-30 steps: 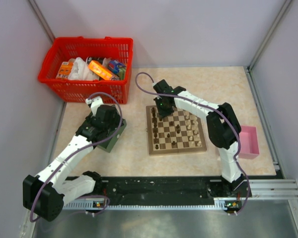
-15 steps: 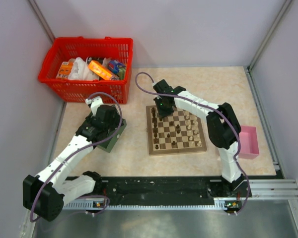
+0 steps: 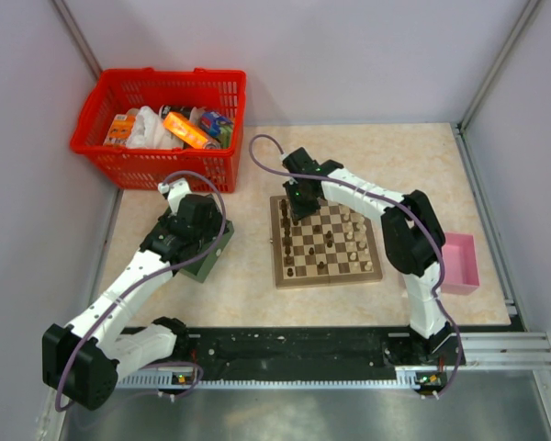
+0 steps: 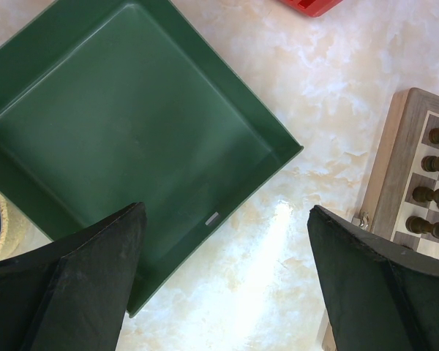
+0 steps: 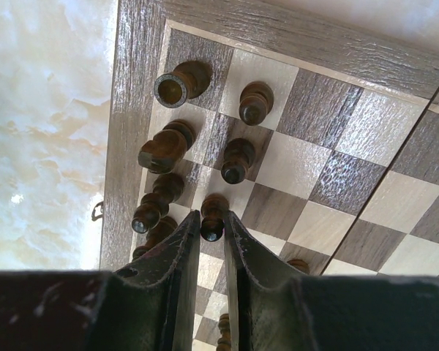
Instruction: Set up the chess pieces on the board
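The board (image 3: 329, 279) lies mid-table with dark and cream chess pieces (image 3: 335, 237) spread over it. My right gripper (image 3: 296, 209) is at the board's far left corner. In the right wrist view it (image 5: 211, 214) is slightly open around a dark pawn (image 5: 213, 228) whose base rests on a light square. Several other dark pieces (image 5: 163, 146) stand close by in the two edge columns of the board (image 5: 329, 110). My left gripper (image 4: 223, 212) hangs open and empty above the green tray (image 4: 132, 131).
A red basket (image 3: 161, 115) full of packets sits at the back left. A pink box (image 3: 461, 262) lies at the right edge of the table. The green tray (image 3: 205, 265) rests left of the board, under the left arm. Walls enclose three sides.
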You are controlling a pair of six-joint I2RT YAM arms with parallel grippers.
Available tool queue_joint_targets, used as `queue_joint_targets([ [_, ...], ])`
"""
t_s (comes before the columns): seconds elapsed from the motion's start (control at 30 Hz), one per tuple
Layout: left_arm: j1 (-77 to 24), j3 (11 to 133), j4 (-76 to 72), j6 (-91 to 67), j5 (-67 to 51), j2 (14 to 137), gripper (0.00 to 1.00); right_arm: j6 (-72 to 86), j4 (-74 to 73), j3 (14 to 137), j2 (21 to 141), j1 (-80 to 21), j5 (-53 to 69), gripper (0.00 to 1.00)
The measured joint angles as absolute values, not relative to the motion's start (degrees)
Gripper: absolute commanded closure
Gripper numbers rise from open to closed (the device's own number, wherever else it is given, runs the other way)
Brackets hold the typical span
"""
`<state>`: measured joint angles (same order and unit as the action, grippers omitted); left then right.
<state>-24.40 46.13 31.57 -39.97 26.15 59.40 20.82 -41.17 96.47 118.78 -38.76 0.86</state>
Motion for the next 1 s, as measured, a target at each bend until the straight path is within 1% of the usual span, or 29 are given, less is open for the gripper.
queue_joint_targets([
  [0.53, -24.40, 46.13, 31.48, -39.97, 25.76, 59.42, 0.04, 20.80, -41.17, 96.53, 118.80, -38.85, -0.21, 0.79],
  [0.73, -24.40, 46.13, 31.48, -39.97, 25.76, 59.42, 0.04, 20.73, -41.34, 96.82, 118.80, -38.85, -0.51, 0.71],
  [1.0, -24.40, 46.13, 31.48, -39.97, 25.74, 59.42, 0.04, 20.69, -41.28, 98.04, 118.80, -38.85, 0.40, 0.69],
])
